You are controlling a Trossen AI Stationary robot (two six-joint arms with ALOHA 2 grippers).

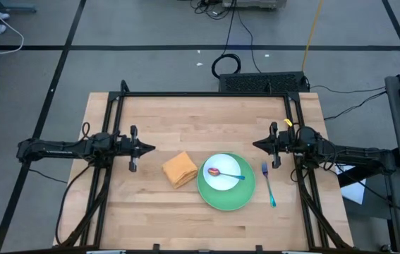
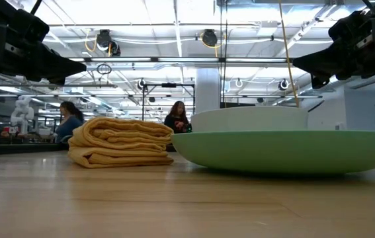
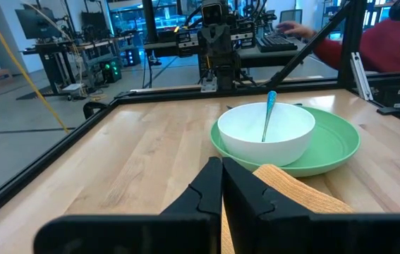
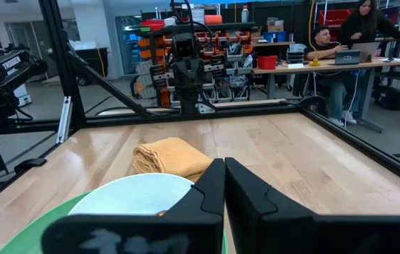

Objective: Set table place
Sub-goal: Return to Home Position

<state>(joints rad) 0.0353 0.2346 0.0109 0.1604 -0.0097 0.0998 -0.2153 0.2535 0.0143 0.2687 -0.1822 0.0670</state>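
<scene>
A green plate [image 1: 245, 197] lies on the table near its front middle. A white bowl [image 1: 224, 166] stands on the plate, with a teal-handled spoon [image 1: 231, 175] lying in it, reddish end at the left. A blue-handled fork [image 1: 268, 185] lies on the table right of the plate. A folded orange napkin [image 1: 179, 168] lies left of the plate. My left gripper [image 1: 152, 147] hovers shut and empty left of the napkin. My right gripper [image 1: 256, 144] hovers shut and empty past the plate's far right edge. The bowl and plate also show in the left wrist view [image 3: 267, 134].
A black frame [image 1: 207, 94] runs along the table's far edge and down both sides. Bare wood lies at the far half and the near left of the table. People sit at desks in the room beyond [image 4: 326, 49].
</scene>
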